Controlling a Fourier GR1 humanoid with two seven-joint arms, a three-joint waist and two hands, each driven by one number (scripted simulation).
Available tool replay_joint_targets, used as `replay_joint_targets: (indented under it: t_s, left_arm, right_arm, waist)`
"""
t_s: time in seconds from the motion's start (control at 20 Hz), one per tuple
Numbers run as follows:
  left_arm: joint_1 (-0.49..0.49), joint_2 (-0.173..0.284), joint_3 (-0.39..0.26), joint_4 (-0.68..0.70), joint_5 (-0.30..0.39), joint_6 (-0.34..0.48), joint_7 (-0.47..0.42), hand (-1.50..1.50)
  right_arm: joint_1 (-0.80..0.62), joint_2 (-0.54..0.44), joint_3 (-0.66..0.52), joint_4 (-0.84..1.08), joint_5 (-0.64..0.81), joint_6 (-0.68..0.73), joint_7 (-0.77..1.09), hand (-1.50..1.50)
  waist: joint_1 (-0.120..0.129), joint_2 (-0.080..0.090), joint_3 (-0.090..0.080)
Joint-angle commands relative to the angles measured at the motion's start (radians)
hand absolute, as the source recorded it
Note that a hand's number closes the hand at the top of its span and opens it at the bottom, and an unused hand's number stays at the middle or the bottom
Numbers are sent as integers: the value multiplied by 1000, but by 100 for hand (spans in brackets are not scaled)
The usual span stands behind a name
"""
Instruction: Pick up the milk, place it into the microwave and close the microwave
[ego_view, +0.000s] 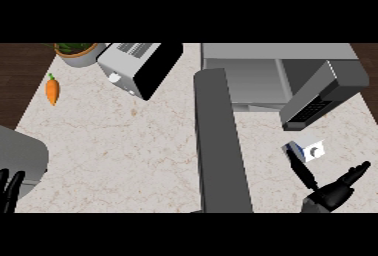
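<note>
White with a blue side, the milk (305, 149) is a small boxy carton lying on the pale stone bench (125, 150), just in front of the microwave (251, 75) and to the right of its open door (218, 145). It appears tipped or tilted; which face is down I cannot tell.

Right hand (334, 191): spread, holding nothing, fingers pointing up and away, thumb reaching toward the carton. Near the milk but apart from it. Left hand (10, 190): resting at the lower left edge, far left of the door, fingers up and relaxed.

Handling, as judgement: carton likely light, walls stiff enough to hold shape but would dent if squeezed at mid-panel. Smooth faces may slip. Best taken across two opposite flat sides, near the middle of its length, thumb on one face and fingers on the other, avoiding corners.

The microwave cavity is open. The door stands edge-on toward the robot, between the two hands. A dark slab (321, 95) rests to the right of the cavity, just behind the milk; a possible obstruction on the lift path.
</note>
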Motion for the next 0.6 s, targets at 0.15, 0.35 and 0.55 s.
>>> replay_joint_targets:
  t_s: [0.15, 0.35, 0.55]
  left_arm:
    - [2, -18, -3, -15, -14, 11, 12, -150]
    - [-24, 4, 31, 6, 17, 6, 18, -150]
    - [-24, 2, 19, -12, 20, 2, 43, -150]
  right_arm:
    - [-22, -43, -54, 157, -49, 237, -103, -150]
    - [-19, -44, 70, 121, -30, 454, -32, -150]
    - [-81, -13, 48, 200, -39, 538, -186, 150]
  waist:
    - [2, 0, 1]
    - [1, -2, 1]
    - [7, 2, 1]
